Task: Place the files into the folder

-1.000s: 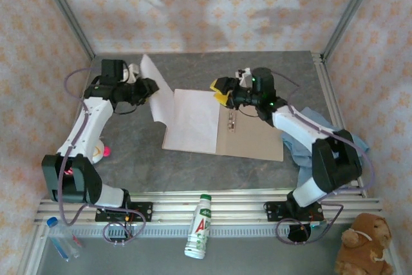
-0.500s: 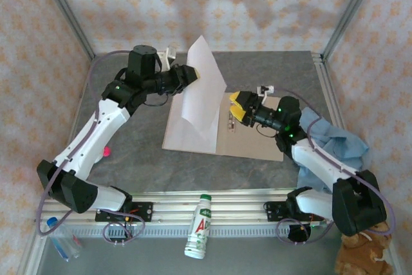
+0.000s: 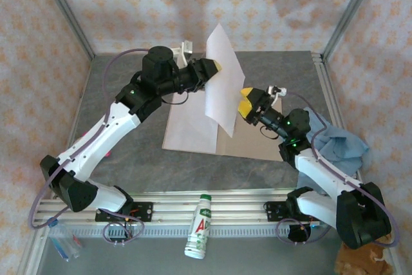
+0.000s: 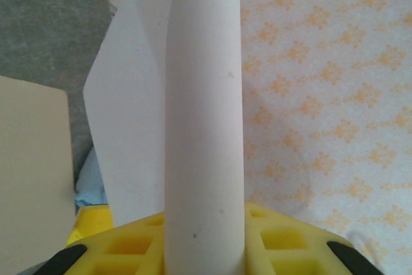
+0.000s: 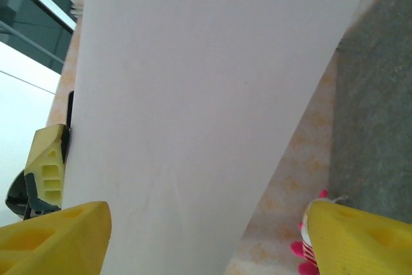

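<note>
While in left claw (image 3: 214,66), sheet (image 3: 223,82) above folder (image 3: 257,141)

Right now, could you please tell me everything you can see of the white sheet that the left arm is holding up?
The white sheet is thin, blank paper with no marks or creases that I can see. The left gripper is shut on its left edge, so it stands on edge, leaning, above the open folder, with its lowest corner near the spine. In the left wrist view it bows into a gentle curve. The right gripper sits open close beside its right face; I cannot tell whether it touches the paper.
</note>
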You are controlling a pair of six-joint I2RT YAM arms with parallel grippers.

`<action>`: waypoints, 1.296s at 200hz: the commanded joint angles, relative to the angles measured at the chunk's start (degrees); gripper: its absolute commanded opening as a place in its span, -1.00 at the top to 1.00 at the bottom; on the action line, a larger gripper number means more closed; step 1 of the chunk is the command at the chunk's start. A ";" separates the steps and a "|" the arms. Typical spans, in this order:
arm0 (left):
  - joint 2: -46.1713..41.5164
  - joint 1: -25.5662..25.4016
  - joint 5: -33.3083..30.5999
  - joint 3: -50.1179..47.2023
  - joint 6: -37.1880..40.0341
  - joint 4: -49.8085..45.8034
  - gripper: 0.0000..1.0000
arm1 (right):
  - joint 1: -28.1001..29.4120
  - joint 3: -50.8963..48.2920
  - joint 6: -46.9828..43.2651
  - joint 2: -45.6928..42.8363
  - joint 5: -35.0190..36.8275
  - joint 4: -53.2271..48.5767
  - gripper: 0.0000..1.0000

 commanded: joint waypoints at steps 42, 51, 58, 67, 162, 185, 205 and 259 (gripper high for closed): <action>0.81 -1.46 -2.12 0.70 -2.84 5.43 0.46 | -0.03 0.21 6.67 1.26 2.55 12.50 -0.60; 0.37 -1.42 -2.53 -0.08 -2.02 4.05 0.46 | 0.00 0.74 7.15 1.19 2.36 12.67 -0.58; 0.06 -1.37 -2.63 -0.78 -1.56 3.38 0.46 | -0.11 1.15 7.53 1.12 2.19 12.97 -0.56; -0.34 -1.21 -2.32 -1.79 -1.52 3.30 0.45 | -0.02 1.60 8.32 1.24 2.28 13.34 -0.52; -3.48 -0.31 -3.25 -6.05 0.94 -0.54 0.45 | 0.04 3.15 16.40 6.27 1.73 25.17 -0.22; -3.93 -0.28 -4.52 -7.16 0.80 0.89 0.45 | 0.06 3.24 14.84 5.16 1.04 21.87 -0.22; -4.10 -0.25 -5.72 -7.57 1.27 1.07 0.45 | 0.44 3.41 13.61 4.36 0.58 19.08 -0.22; -3.55 -0.31 -6.42 -6.80 2.68 0.29 0.45 | 1.04 4.11 12.04 4.38 -0.38 15.88 -0.24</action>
